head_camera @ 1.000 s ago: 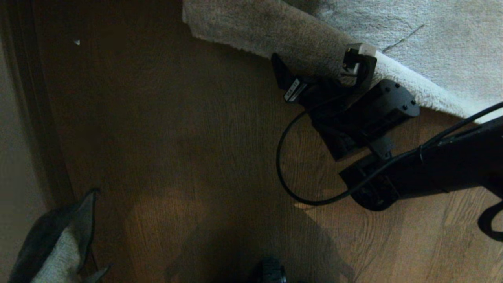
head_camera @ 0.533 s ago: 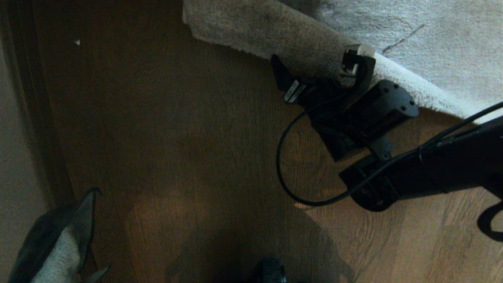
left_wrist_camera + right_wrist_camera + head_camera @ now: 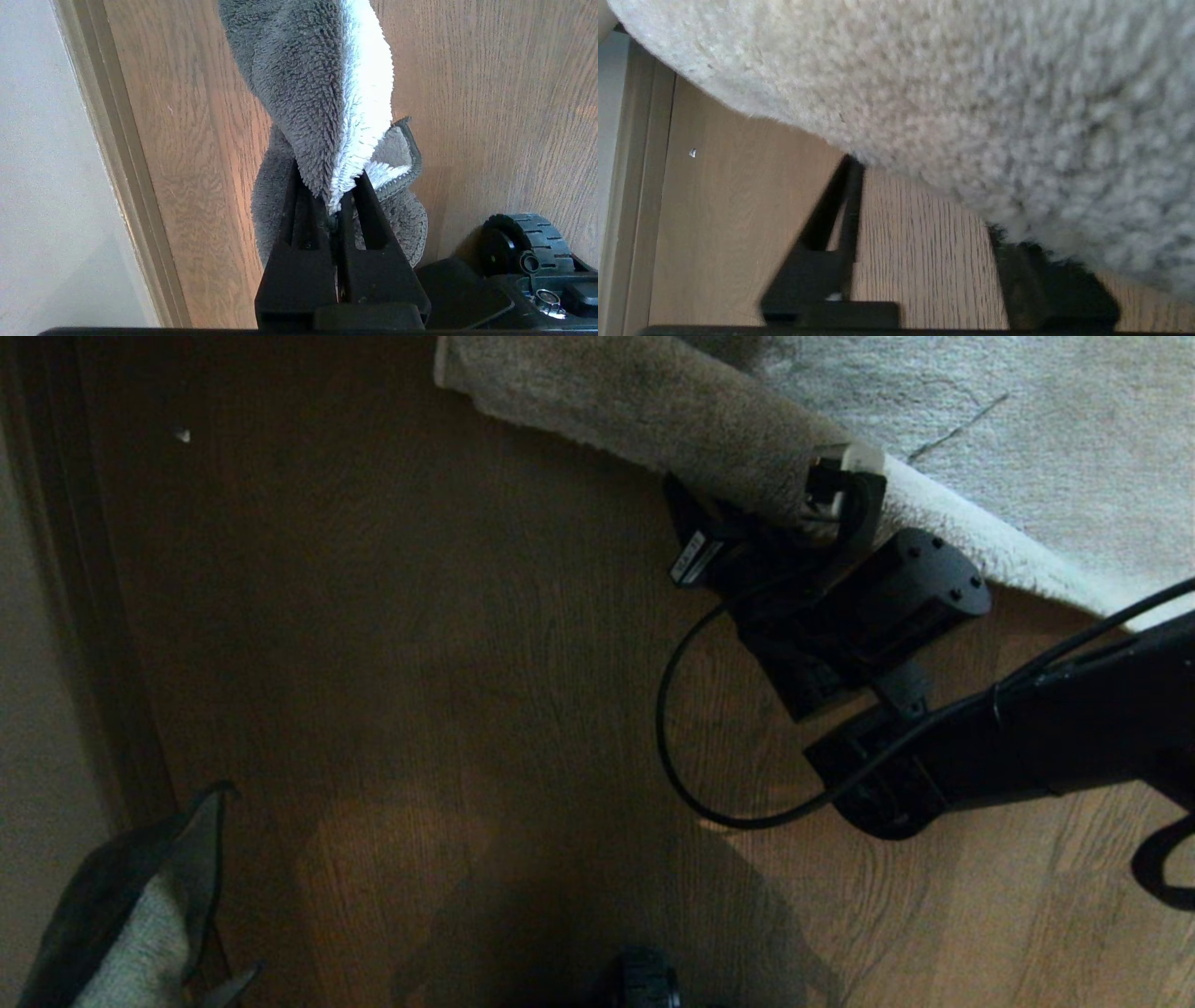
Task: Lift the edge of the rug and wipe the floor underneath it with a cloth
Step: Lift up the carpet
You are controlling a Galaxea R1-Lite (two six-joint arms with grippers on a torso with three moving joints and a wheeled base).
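Right gripper (image 3: 747,504) sits at the rug edge (image 3: 653,415), low over the floor (image 3: 420,709), jaws apart but straddling the pile: in the right wrist view one finger is clear on bare wood, the other is buried in the plush, and whether any rug is actually pinched between them cannot be told. Risk one: jaws grab pile fibres only, not the backing, so the edge slips out on lift. Risk two: the finger on the wood slides along the planks instead of getting under the border, so the rug just bunches. Left gripper (image 3: 334,205) is clamped on the cloth (image 3: 322,93), which hangs over the floor near the baseboard (image 3: 117,163), well apart from the rug; in the head view only the cloth shows, at the lower left. Risk three: the loose cloth tail drags or snags on the base wheel (image 3: 528,238) just beside it when that arm moves in to wipe. Containers: none in view.
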